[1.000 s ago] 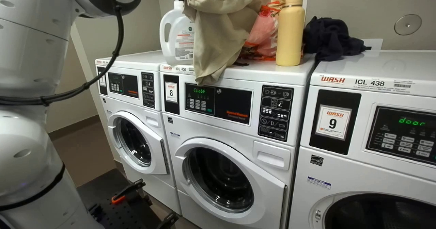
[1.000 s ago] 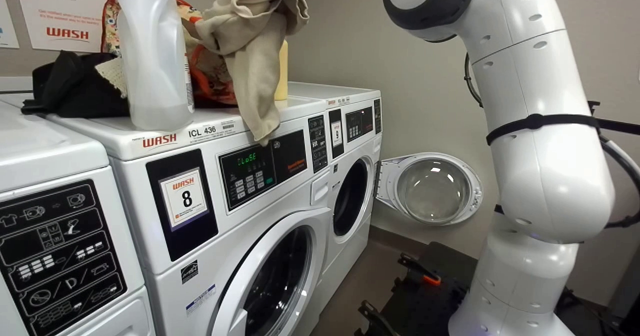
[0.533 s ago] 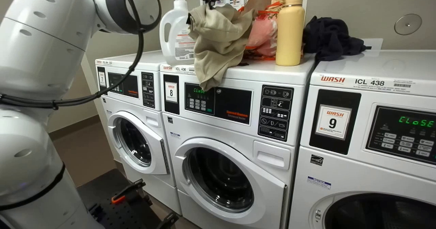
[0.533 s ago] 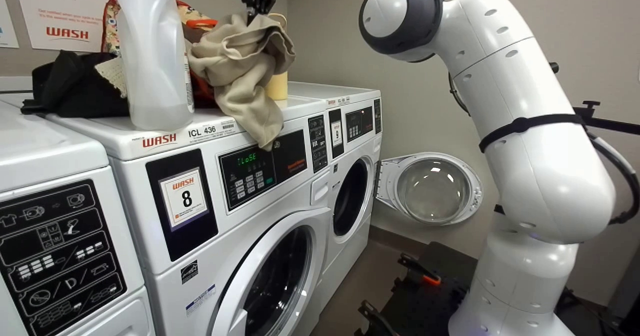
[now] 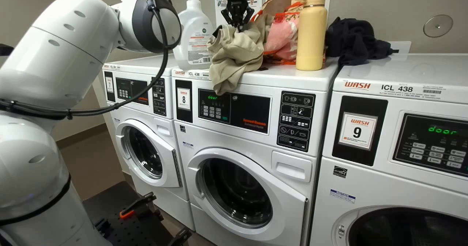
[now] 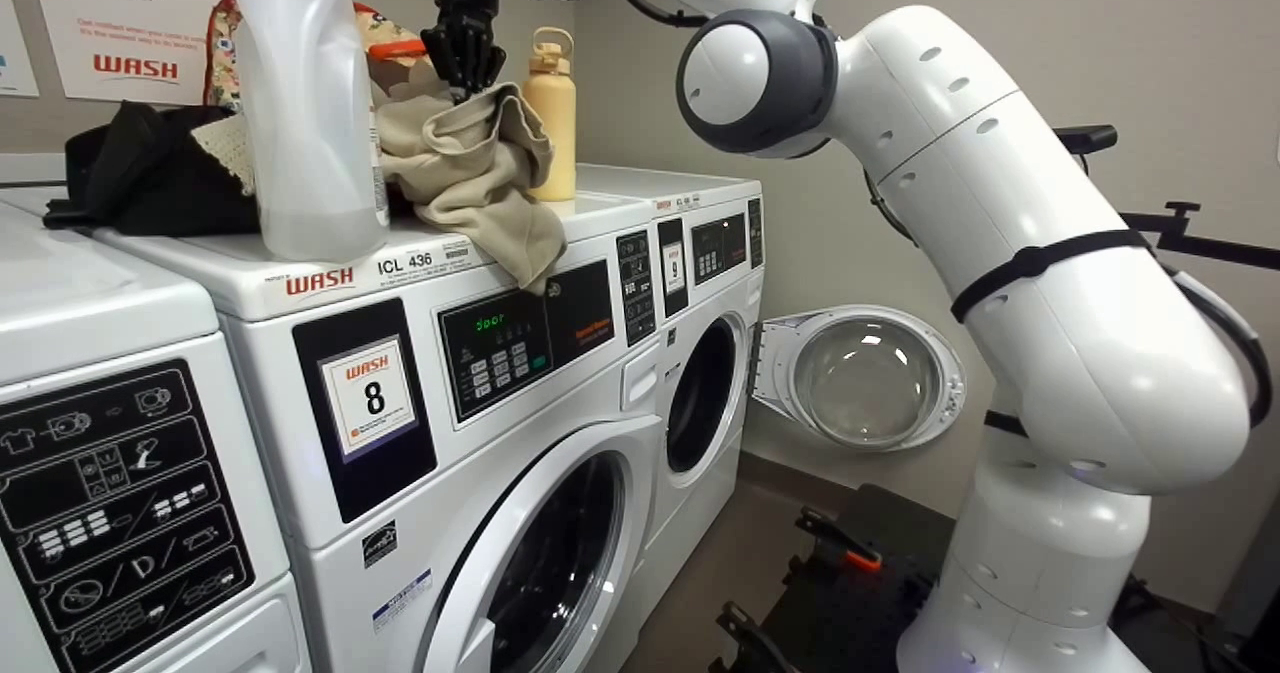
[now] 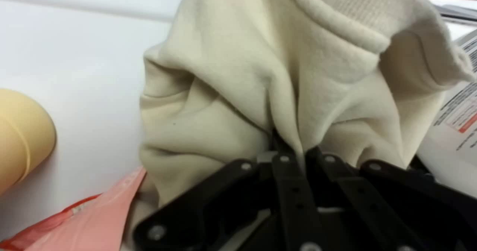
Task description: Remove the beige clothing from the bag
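In both exterior views the detergent jug (image 5: 197,34) stood near the front left corner of the washer top (image 5: 280,73), close beside the beige clothing (image 5: 236,54); whether they touched could not be told. The clothing came next, draped over the front edge near its middle. It looked soft and limp — fairly light, not fragile, with a matt face unlikely to slip — so a deep bunch of folds near its upper middle seemed the best hold. The gripper (image 5: 239,27) had its fingers pinched on such a fold, cloth tucked between the tips. The long axis ran from there down and forward, the free end pointing floorward over the control panel (image 5: 252,107), while a ribbed hem (image 7: 365,10) at the top faced the jug in the wrist view. Just right, set back from the front edge, sat the pink and red bag (image 5: 281,37); whether any cloth lay inside it was hidden. Nearest the right edge stood the yellow bottle (image 5: 312,37), upright.
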`<move>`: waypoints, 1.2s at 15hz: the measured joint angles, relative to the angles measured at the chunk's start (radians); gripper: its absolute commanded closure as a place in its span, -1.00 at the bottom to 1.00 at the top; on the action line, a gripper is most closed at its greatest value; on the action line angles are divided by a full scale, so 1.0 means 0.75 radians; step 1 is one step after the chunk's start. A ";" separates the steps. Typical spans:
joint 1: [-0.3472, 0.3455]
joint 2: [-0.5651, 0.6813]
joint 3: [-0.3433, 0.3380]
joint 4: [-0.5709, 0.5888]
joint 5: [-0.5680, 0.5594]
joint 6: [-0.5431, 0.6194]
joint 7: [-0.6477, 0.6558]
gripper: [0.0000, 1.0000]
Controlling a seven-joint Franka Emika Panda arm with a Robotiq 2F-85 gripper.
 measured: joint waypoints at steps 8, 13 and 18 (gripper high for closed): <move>0.041 0.034 -0.061 0.016 -0.111 0.132 0.001 -0.76; 0.052 -0.053 -0.083 0.028 -0.169 0.199 -0.002 -1.00; 0.080 -0.122 -0.099 0.028 -0.218 0.327 -0.003 -1.00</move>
